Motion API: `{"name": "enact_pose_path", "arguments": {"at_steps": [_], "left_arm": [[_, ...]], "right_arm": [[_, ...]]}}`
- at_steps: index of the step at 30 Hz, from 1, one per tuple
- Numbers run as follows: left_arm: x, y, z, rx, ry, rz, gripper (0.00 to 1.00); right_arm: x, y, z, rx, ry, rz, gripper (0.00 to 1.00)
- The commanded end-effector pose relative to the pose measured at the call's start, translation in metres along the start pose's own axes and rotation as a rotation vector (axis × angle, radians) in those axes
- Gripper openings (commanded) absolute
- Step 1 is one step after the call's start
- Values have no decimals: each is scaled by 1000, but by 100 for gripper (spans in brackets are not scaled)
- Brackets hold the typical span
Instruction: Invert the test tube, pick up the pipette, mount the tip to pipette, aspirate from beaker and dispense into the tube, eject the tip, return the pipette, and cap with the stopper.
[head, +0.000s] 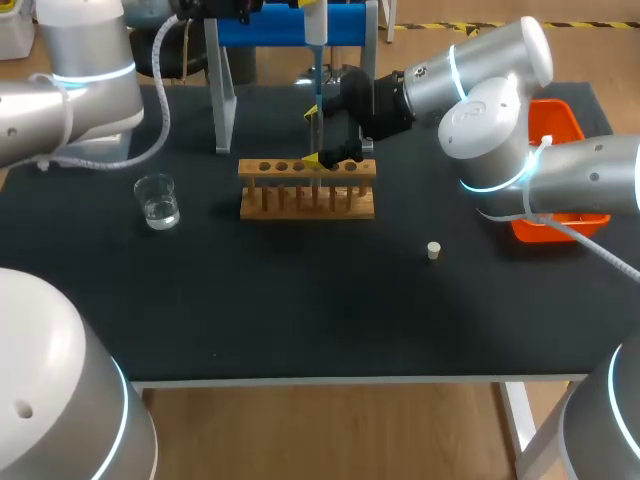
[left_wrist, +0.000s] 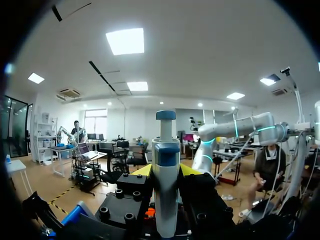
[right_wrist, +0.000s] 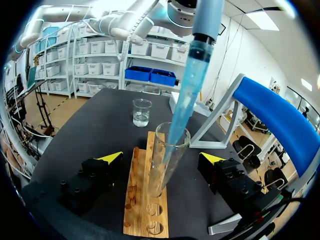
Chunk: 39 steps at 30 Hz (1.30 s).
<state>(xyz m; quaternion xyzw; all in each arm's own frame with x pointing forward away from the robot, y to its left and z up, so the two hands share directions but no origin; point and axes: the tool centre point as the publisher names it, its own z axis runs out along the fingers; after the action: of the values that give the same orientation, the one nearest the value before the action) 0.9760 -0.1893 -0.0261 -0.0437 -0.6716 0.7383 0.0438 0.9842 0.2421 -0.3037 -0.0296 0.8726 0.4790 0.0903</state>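
In the left wrist view my left gripper (left_wrist: 166, 170) is shut on the upright pipette (left_wrist: 165, 200), which has a white body and blue bands. In the head view the pipette (head: 315, 25) hangs over the wooden rack (head: 307, 188). Its blue tip (right_wrist: 187, 95) reaches down into the mouth of the clear test tube (right_wrist: 165, 165), which stands upright in the rack (right_wrist: 142, 200). My right gripper (right_wrist: 161, 157) is open, with one finger on each side of the tube and neither touching it. The beaker (head: 158, 201) of clear liquid stands left of the rack. The stopper (head: 433, 250) lies on the mat to the right.
A blue pipette stand (head: 290, 25) with grey legs stands behind the rack. An orange bin (head: 556, 130) sits at the table's right edge, behind my right arm. The rack has several vacant holes.
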Motion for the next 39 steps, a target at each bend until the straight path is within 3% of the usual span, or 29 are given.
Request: {"name": "enact_pose_path", "arguments": {"at_steps": [1,39], "left_arm": [[-3,1,-1,-4,11,-4,0],[2,15,3,-40,70,63,0]], "right_arm": [[0,0,-1,3,1,0,100],[0,0,-1,3,1,0,100]]}}
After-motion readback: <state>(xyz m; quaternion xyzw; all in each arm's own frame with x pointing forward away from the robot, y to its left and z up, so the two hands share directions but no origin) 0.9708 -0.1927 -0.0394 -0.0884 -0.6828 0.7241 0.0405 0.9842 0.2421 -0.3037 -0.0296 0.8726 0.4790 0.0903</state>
